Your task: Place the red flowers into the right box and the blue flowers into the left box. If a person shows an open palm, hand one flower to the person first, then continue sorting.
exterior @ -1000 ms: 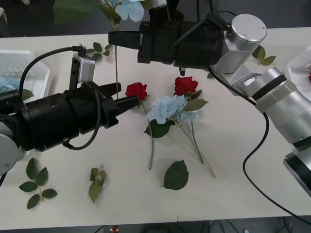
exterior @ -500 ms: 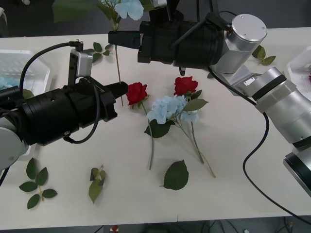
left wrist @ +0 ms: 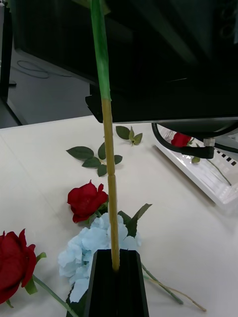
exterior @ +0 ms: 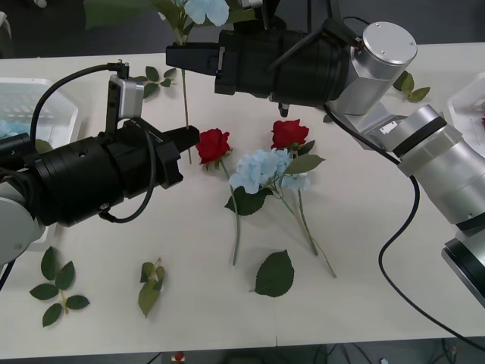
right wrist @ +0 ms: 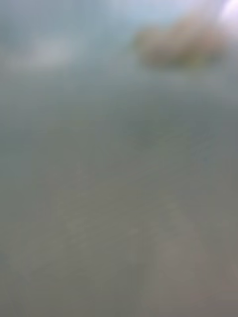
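Observation:
A blue flower (exterior: 206, 9) hangs upright above the table's far side, its long stem (left wrist: 110, 163) running down. High on the stem, my right gripper (exterior: 176, 58) is opening around it. My left gripper (exterior: 191, 139) is shut on the stem's lower end (left wrist: 115, 265), just left of a red flower (exterior: 213, 144). A second red flower (exterior: 289, 133) and another blue flower (exterior: 261, 168) lie mid-table. The left box (exterior: 45, 102) sits at the left edge with something pale blue inside. The right box (exterior: 464, 106) is at the right edge and holds a red flower (left wrist: 181, 139).
Loose green leaves lie about: a large one (exterior: 274, 274) in front, sprigs at the front left (exterior: 150, 288) (exterior: 57, 284), some at the back (exterior: 155, 76) and back right (exterior: 409, 85). A black cable (exterior: 394, 250) loops over the table's right side.
My left gripper moved up to the hanging stem and shut on it. My right gripper with the blue flower stayed nearly in place.

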Tool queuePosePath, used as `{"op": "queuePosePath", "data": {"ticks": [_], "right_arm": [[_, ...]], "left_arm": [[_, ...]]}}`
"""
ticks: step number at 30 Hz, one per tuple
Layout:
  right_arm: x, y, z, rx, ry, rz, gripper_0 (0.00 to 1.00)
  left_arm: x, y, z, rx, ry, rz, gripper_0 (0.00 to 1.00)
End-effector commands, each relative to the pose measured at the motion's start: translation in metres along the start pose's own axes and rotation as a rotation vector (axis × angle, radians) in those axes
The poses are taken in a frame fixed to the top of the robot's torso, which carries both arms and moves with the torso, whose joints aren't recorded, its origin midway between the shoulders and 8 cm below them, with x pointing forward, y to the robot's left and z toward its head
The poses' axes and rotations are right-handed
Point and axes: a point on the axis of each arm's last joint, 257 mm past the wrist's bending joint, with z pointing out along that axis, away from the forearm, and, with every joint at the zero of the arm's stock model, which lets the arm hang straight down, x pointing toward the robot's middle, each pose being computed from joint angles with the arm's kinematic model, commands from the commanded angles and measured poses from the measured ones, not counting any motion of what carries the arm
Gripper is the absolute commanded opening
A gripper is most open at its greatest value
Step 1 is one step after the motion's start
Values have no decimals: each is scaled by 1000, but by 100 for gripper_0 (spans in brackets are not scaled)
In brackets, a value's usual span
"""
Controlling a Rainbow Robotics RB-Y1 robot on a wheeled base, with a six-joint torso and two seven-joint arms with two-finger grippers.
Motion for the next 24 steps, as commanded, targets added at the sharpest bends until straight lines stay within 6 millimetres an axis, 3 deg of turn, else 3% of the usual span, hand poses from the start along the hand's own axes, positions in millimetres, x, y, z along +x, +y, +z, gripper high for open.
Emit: {"op": "queuePosePath", "data": {"ticks": [1,8,13,16,17,20,24], "right_arm": [[-23,30,23,-65,-17,-24,100],[-20,22,18,-39,3,-39,100],[-5,7,6,20,81,-4,100],[14,-13,-8,98,172,23,100],[17,-17,-11,117,193,26,100],[41,-46,-39,246,322,70,100],[62,-79,-81,412,474,87,100]], "left_arm": [[-17,-4,2,8,-22,-12,0],[-16,34,-28,-69,10,-17,0],[-7,82,-91,-167,148,-24,0],[-3,114,-141,-259,241,-27,0],[-1,120,-149,-273,253,-35,0],[6,156,-201,-375,320,-74,0],[11,197,-248,-487,381,-100,0]]}}
